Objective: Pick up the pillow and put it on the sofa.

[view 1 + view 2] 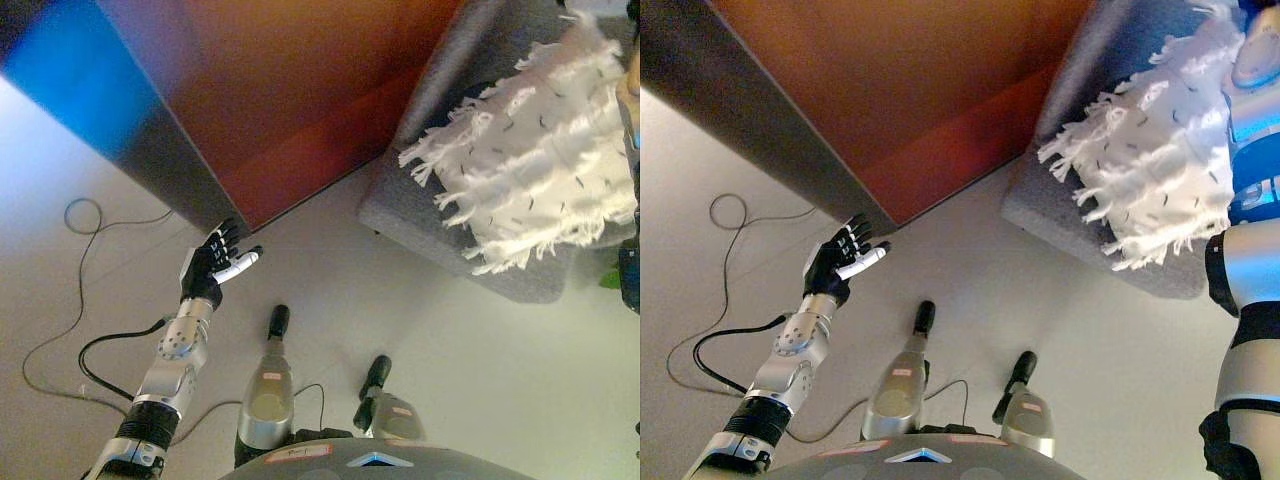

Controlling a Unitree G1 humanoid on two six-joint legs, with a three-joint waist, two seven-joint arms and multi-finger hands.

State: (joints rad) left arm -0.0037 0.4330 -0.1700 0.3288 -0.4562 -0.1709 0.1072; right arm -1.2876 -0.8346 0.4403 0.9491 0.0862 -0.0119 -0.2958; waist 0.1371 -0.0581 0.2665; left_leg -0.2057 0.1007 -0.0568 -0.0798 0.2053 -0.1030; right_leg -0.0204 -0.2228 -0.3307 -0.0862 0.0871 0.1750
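A white shaggy pillow [540, 170] with long fringes lies over the corner of a grey sofa [425, 215] at the upper right. I cannot tell whether it rests fully on the seat. My right arm [1245, 270] rises along the pillow's right side. Its hand is out of view beyond the top right corner, so its fingers do not show. My left hand [215, 262] hangs open over the floor at the left, far from the pillow and holding nothing.
A large red-brown piece of furniture [280, 90] with a dark edge fills the upper left and middle, close to my left hand. It meets the edge of the sofa in the picture.
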